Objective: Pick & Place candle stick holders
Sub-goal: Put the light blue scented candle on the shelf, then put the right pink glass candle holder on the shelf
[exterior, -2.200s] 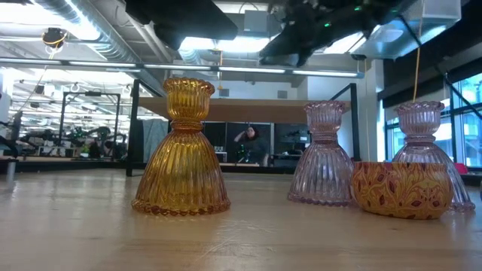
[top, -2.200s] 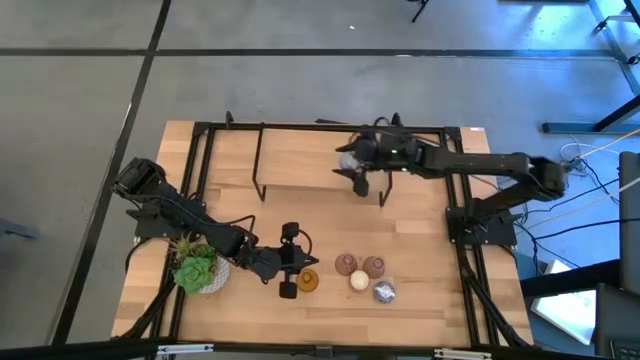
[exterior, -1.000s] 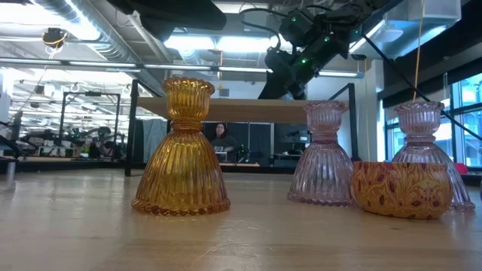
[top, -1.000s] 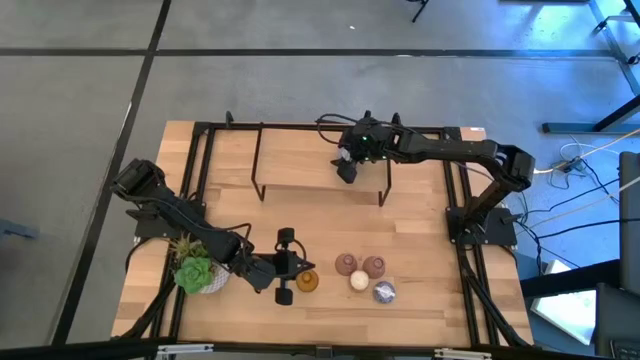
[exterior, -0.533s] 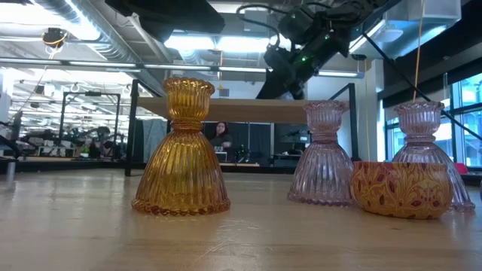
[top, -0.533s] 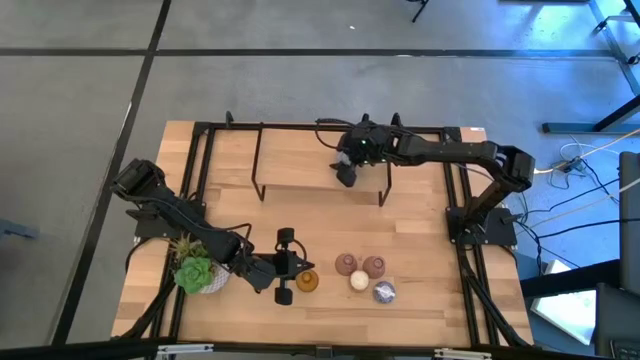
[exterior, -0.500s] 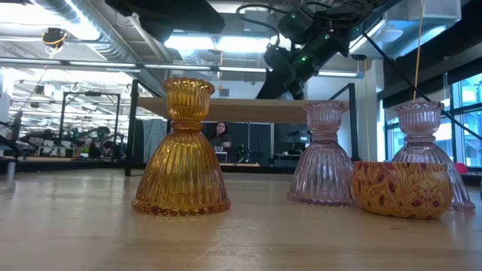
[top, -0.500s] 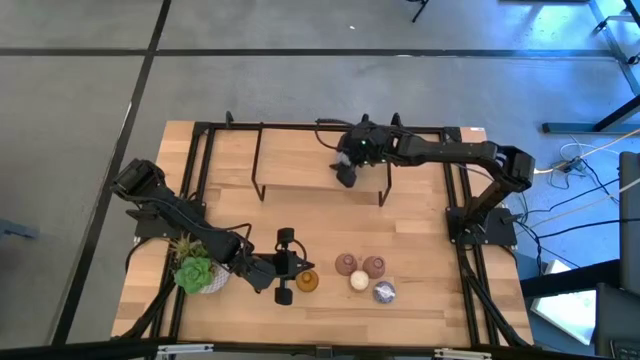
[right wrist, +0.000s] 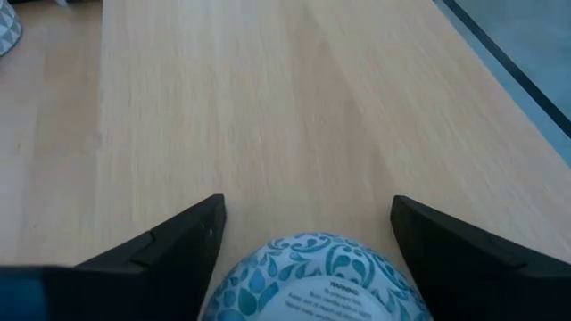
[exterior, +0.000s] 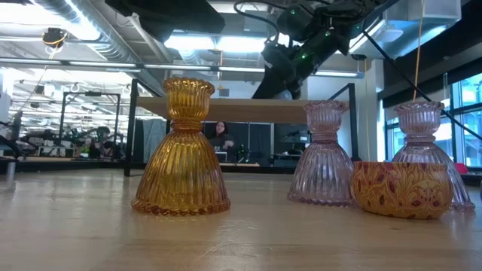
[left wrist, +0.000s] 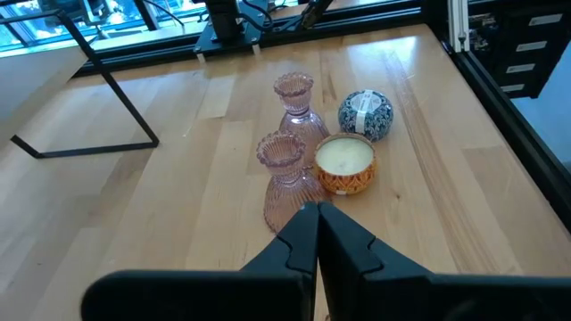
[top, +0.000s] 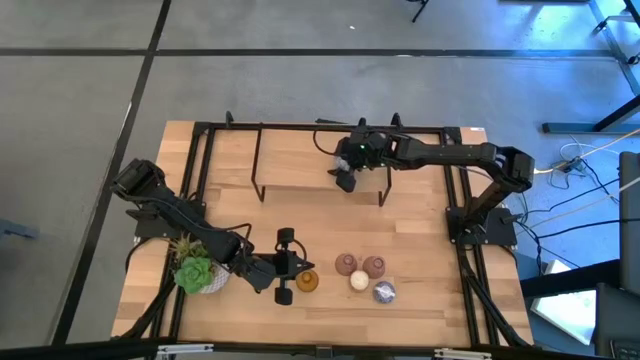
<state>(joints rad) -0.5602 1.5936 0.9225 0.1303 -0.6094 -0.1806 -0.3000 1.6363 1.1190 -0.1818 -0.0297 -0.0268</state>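
Note:
An amber glass holder stands on its wide foot near the table's near edge. Right of it stand two pink glass holders, an orange tin with cream wax and a blue-white patterned round holder. My left gripper is shut and empty, right beside the amber holder, which its fingers hide in the left wrist view. My right gripper is at the far side, over the wooden shelf, open around a second blue-white round holder. My right gripper has let go of the blue-white round holder, one finger on each side. Its patterned top faces the wrist camera. Wood lies below it; whether it rests on the shelf, I cannot tell.
A green succulent in a white pot stands at the near left, beside my left arm. The shelf on black legs spans the table's far middle. Black frame rails run along the table's sides.
My right gripper has gone down over the shelf, carrying the blue-white holder with it and then opening to let it go.

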